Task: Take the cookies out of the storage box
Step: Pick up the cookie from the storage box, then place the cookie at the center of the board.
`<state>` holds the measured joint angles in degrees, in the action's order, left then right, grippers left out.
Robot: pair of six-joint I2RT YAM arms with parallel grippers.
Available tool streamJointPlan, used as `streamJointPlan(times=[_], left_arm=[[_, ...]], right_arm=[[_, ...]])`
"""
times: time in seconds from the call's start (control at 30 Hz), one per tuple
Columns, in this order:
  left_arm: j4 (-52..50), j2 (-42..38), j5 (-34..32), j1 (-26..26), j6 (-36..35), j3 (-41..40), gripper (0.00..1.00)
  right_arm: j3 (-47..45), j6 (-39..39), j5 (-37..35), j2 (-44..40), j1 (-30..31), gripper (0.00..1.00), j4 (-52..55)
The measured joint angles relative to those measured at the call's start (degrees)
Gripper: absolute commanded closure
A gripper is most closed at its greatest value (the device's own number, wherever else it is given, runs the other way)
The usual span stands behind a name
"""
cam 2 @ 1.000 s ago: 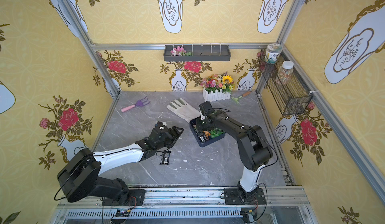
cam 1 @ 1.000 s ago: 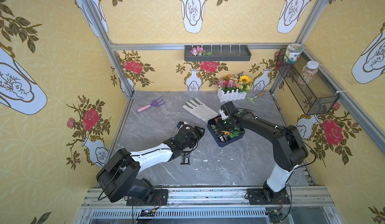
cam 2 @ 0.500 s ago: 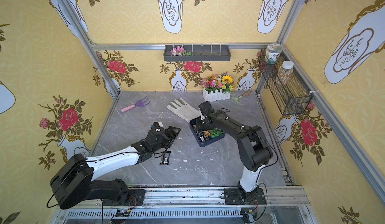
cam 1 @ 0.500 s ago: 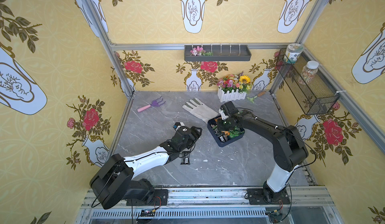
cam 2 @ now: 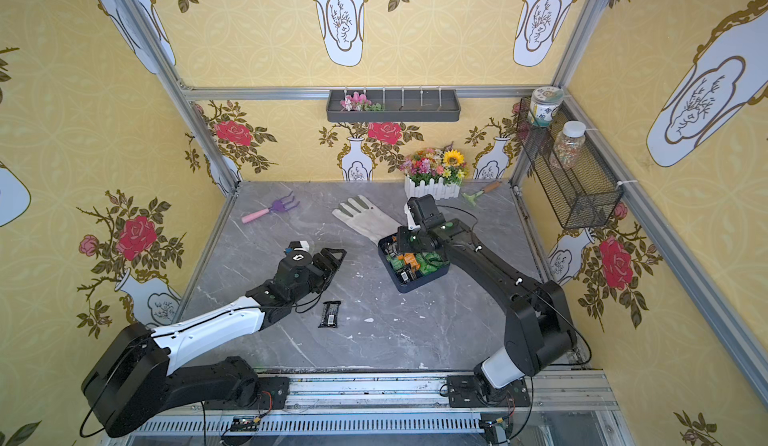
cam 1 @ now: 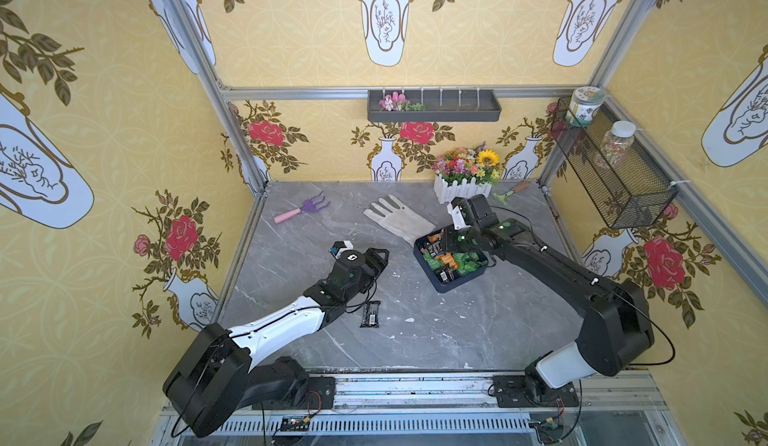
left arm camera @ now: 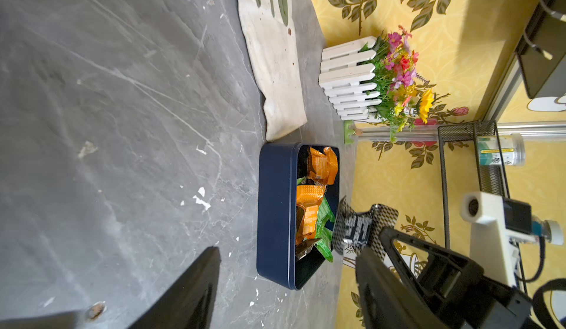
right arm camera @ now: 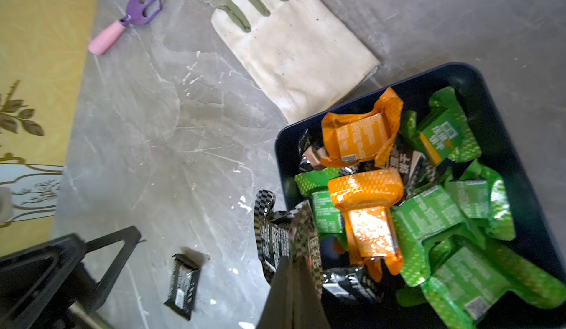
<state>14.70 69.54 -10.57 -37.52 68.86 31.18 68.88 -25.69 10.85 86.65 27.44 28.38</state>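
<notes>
Crinkly green, orange and black cookies [right arm camera: 428,214] were pictured heaped in the navy storage box [right arm camera: 482,94] beside a glove [right arm camera: 300,55]. One black packet [right arm camera: 275,235] was pinched by the right gripper [right arm camera: 292,270], and the left gripper [cam 1: 380,257] was held spread.

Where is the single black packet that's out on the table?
In both top views the black packet lies flat on the table, toward its front, right beside the left arm and well apart from the blue box.
</notes>
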Motion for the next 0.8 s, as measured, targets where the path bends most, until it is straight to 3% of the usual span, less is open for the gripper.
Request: streamJointPlan(times=[0.27,0.47,0.8], left_arm=[[-2.62,-6.12,-2.75,0.61,2.67,-4.52,0.26],[-5.44,-9.38,-4.26,0.66,5.25,-7.06,0.26],[-7.48,-10.84,-4.46,0.66,6.19,-7.76,0.26]], right_arm=[[-10.03,-15.06,0.87,-2.95,14.10,1.00,-7.93],[-18.47,-28.74,-4.35,-3.32,22.25,1.00,-14.69],[-22.82,-39.15,-6.99,2.62,27.43,1.00,-25.46]])
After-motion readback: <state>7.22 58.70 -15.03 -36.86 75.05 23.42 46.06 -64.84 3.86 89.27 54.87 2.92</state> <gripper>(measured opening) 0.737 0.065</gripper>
